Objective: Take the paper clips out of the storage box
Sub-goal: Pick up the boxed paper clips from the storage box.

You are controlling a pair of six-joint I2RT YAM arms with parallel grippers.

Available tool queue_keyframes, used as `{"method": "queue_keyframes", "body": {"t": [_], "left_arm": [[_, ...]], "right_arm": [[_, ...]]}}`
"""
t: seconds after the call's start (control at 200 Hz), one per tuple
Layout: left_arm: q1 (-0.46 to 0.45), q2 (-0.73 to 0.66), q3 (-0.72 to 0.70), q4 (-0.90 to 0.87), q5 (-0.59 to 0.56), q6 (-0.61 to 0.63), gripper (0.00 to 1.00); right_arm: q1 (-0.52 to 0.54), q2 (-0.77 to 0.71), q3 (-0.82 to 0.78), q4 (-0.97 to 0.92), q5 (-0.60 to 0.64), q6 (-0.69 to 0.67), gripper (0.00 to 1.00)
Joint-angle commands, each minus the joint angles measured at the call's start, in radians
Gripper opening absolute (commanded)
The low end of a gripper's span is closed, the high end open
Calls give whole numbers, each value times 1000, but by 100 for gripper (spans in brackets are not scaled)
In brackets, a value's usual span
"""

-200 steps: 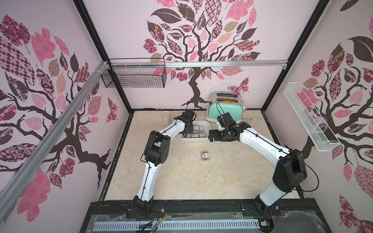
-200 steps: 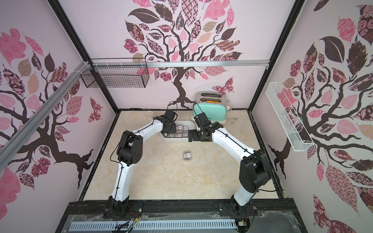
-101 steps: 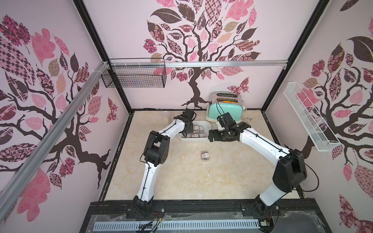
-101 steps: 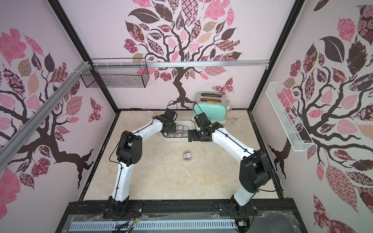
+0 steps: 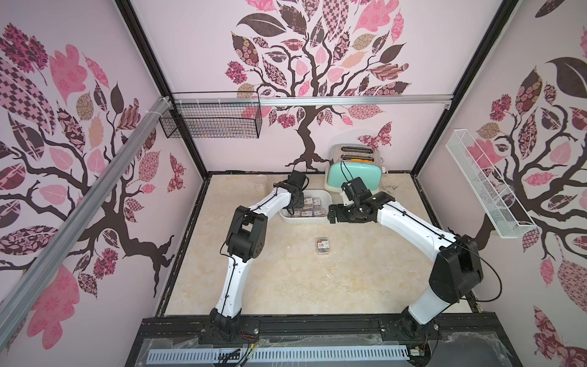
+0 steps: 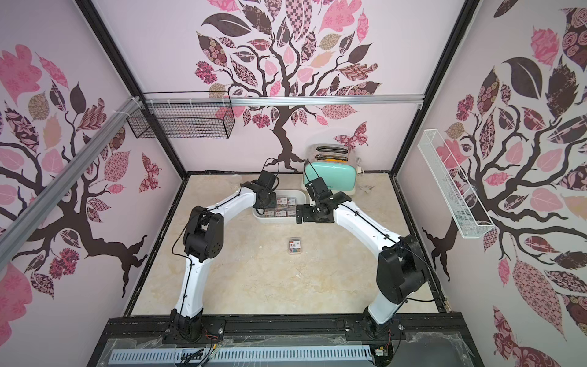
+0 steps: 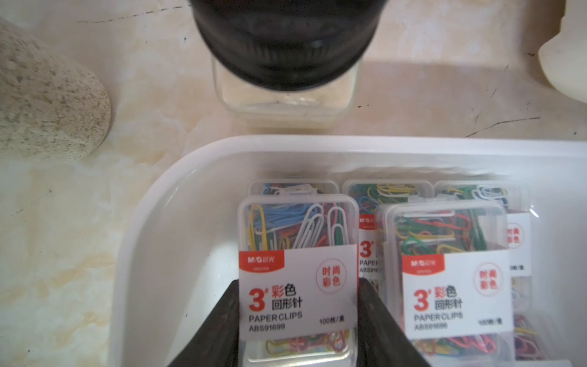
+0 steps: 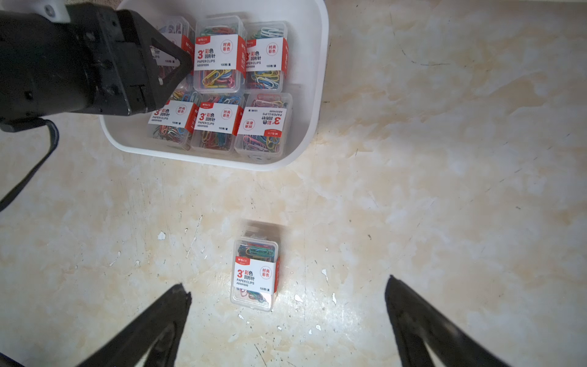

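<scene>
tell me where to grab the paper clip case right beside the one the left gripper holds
From straight above, fingers across its two long sides at the label. That paper clip case lies flat, label up, riding higher than its neighbours in the storage box, so those sides look exposed.
</scene>
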Motion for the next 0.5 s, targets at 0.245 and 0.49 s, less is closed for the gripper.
{"method": "queue_keyframes", "body": {"t": [0.245,0.49], "left_arm": [[-4,0,27,-13,-6,4,64],[-4,29,62,-27,5,4,60]], "right_arm": [[-6,-22,15,3,-5,0,99],[-5,-19,15,7,-9,1,99]]}}
